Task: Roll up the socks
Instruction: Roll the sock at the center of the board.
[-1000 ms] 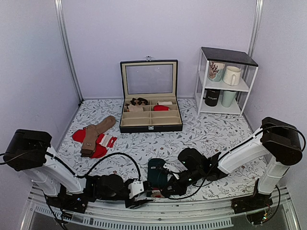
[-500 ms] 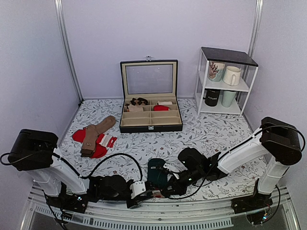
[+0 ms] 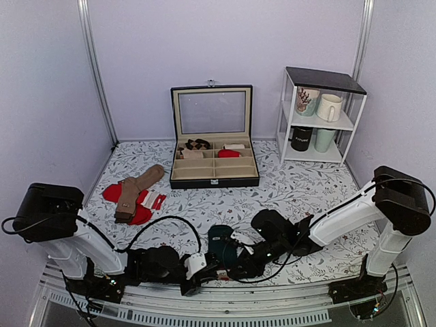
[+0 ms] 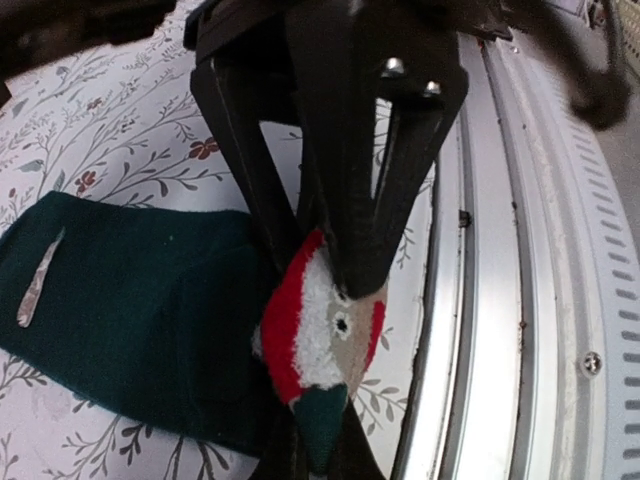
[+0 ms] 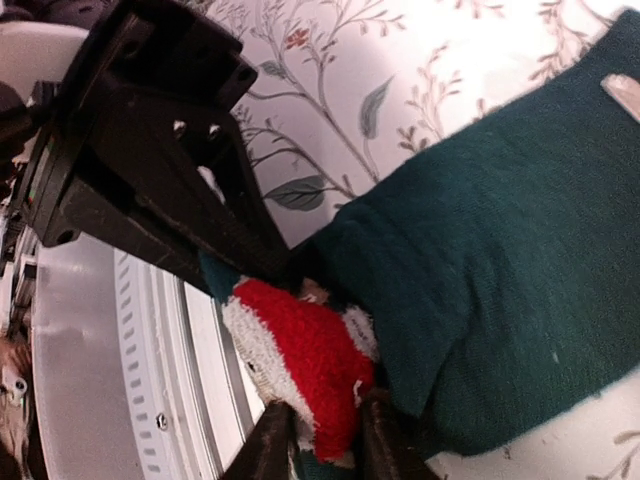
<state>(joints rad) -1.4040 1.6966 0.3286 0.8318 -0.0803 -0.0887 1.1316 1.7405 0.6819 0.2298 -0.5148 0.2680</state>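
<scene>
Socks (image 3: 221, 244) sit at near edge of table (image 3: 306, 187), long axis running away from bases; left gripper (image 4: 318, 452) and right gripper (image 5: 326, 438) both narrow, apparently pinching the same red-white near end, tips partly hidden.

Colours and patterns on the table

The socks (image 3: 220, 240) are plain dark teal-green; one end carries a patch (image 4: 322, 335) of red, fluffy white and tan with a teal tip. The tablecloth (image 3: 306, 187) is white, printed with grey-green leafy sprigs and small red flowers. The box (image 3: 214, 181) is black outside and beige inside. The tan socks (image 3: 134, 191) lie over the red socks (image 3: 111, 193).
</scene>
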